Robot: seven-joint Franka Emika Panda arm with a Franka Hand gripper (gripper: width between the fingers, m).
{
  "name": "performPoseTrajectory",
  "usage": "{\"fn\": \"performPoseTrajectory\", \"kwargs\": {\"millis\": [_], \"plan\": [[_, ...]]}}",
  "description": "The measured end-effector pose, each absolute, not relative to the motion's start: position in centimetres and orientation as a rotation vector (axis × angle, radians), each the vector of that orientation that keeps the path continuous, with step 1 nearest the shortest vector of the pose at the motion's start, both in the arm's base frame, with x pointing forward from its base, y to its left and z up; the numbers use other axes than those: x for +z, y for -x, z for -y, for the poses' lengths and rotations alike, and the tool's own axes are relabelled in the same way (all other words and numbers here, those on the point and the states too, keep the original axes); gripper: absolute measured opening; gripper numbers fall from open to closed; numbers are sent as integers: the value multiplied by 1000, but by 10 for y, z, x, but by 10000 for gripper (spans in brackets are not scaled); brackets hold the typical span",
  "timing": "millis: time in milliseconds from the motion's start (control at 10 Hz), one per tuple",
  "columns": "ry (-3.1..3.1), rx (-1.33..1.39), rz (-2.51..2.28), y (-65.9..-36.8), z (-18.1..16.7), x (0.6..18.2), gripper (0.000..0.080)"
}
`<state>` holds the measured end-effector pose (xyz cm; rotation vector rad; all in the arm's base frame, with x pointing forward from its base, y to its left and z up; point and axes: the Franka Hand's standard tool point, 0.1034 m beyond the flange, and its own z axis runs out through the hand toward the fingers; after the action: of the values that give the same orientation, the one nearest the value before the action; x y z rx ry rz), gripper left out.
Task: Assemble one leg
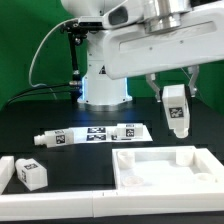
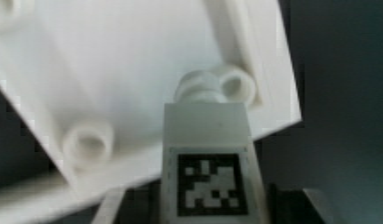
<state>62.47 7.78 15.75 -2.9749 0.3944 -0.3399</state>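
Note:
My gripper (image 1: 176, 103) is shut on the leg (image 1: 177, 109), a small white block with a black-and-white tag, and holds it tilted in the air above the white tray-like piece (image 1: 140, 168). In the wrist view the leg (image 2: 209, 140) runs out from between my dark fingers (image 2: 305, 206), and my gripper (image 2: 209, 208) is shut on it. Its far end hangs a little above a round socket (image 2: 223, 82) near the corner of the tray-like piece (image 2: 117, 70). A second round socket (image 2: 85, 143) is free.
A second alike small tagged block (image 1: 31, 173) lies at the exterior view's front left. Two more small white tagged blocks (image 1: 62, 138) (image 1: 122, 131) lie on the black table behind the tray-like piece. The arm's white base (image 1: 103, 88) stands at the back.

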Motion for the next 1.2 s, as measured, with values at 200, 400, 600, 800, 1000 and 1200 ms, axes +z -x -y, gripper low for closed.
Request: {"fn": "performPoseTrajectory", "kwargs": {"millis": [200,400,600,800,1000,1200], "plan": [[2960,-548,-316,-630,-100,160,284],[2917,-671,-297,-629,-107,159,284],[2959,-667,-169,-627,-111,146,284],[3004,-697,15,-642,-106,144,284],[3013,-696,77,-643,-105,138,284],[3014,-695,78,-642,-106,137,284]]}}
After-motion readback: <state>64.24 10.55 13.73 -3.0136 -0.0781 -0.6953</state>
